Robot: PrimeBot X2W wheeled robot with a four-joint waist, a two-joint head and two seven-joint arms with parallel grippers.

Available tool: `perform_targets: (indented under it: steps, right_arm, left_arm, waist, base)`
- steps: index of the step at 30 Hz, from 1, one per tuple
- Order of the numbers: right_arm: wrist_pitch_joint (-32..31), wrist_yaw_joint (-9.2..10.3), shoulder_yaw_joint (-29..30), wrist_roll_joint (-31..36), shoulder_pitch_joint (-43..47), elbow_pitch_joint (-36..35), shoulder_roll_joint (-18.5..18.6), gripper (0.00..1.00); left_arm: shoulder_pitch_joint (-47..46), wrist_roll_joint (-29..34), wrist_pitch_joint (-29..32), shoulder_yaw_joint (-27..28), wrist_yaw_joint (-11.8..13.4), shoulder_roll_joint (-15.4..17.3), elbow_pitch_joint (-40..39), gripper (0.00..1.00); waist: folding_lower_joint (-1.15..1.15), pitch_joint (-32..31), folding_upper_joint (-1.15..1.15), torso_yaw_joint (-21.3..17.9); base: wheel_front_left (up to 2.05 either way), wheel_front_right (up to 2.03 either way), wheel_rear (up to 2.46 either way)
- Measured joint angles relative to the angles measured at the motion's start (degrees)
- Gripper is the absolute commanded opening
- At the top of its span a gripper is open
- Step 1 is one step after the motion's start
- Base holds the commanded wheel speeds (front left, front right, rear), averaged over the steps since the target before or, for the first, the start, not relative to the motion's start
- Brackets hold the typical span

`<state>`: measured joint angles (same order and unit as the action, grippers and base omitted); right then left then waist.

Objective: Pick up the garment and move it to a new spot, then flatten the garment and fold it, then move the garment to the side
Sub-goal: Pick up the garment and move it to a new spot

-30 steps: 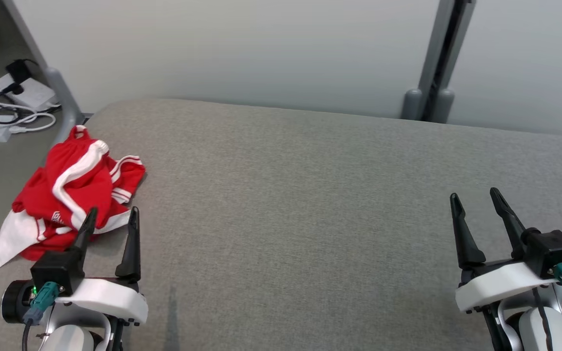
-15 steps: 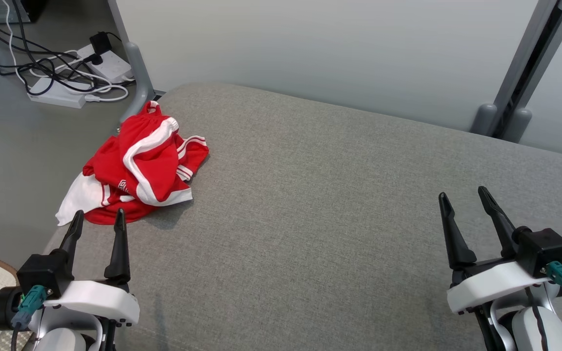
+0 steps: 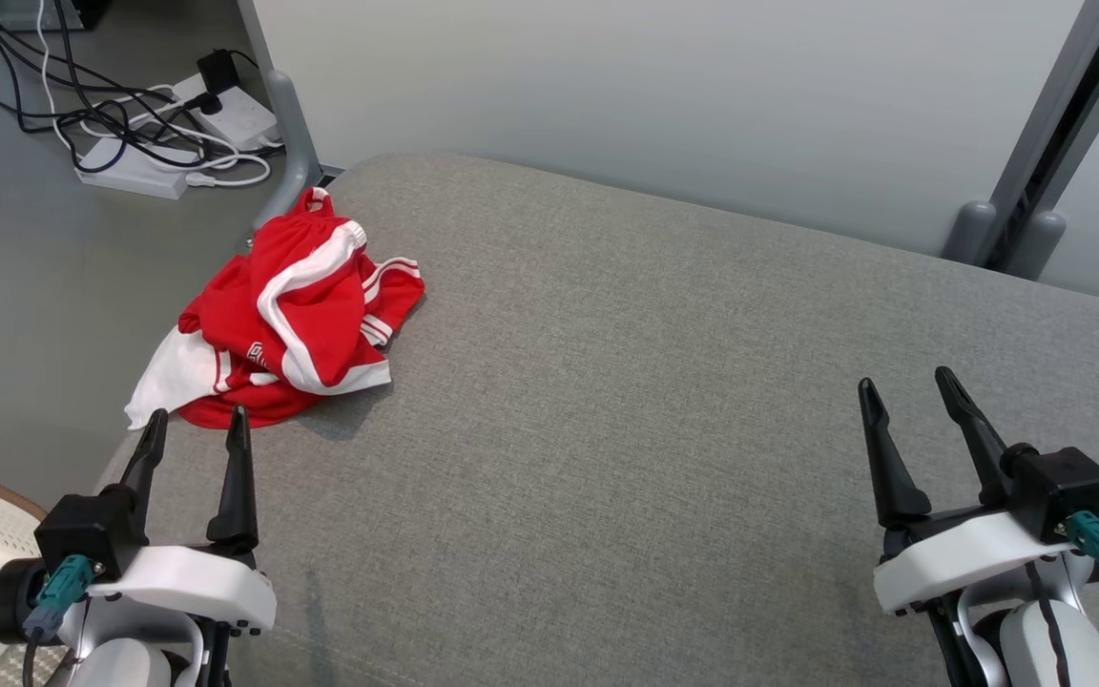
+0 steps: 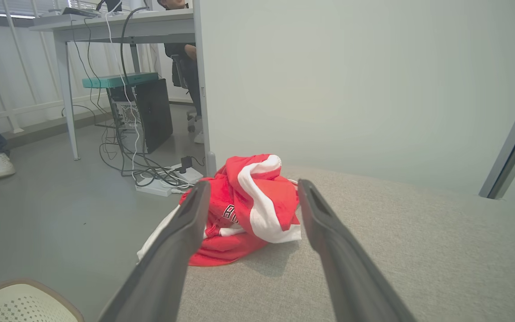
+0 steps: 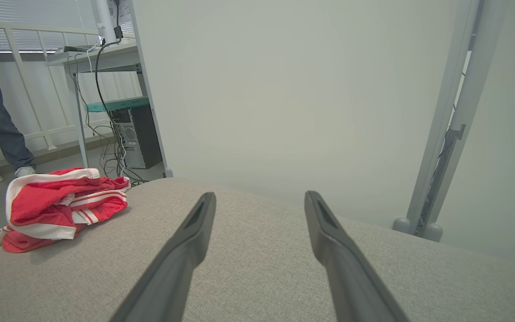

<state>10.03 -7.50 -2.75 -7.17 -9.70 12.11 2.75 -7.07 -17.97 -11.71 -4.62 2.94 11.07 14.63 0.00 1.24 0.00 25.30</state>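
A: What do the arms look like at the bottom corners of the head view?
B: The left gripper (image 3: 199,412) and right gripper (image 3: 903,379) each carry two long, tapering matte-black fingers (image 3: 235,477) on a curved white plastic shell (image 3: 187,584).
A: Any wiring?
B: A teal plug (image 3: 63,582) sits in each square black block (image 3: 82,534).

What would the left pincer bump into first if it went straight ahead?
Most likely the crumpled red and white cloth garment, lying just ahead of the open left pincer on the grey fabric surface, though depth is hard to judge.
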Motion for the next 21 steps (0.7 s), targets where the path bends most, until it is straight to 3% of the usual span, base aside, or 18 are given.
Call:
perform_targets:
  steps: [10, 21]
  right_arm:
    - [-1.71, 0.00, -0.04, 1.98, -1.61, -1.82, -0.01, 1.00]
    - [-5.84, 0.00, -0.71, 6.80, -5.78, -6.20, 0.07, 1.00]
  left_arm:
    - [-5.89, -4.66, 4.06, 1.11, -0.44, -0.93, 1.68, 1.00]
    - [-18.69, -10.60, 9.53, 4.55, -3.64, 1.88, 18.02, 1.00]
  waist:
    - [0.00, 3.38, 0.00, -0.68]
    - [0.00, 12.89, 0.00, -4.38]
  base:
    - [0.00, 0.00, 0.00]
    - [0.00, 0.00, 0.00]
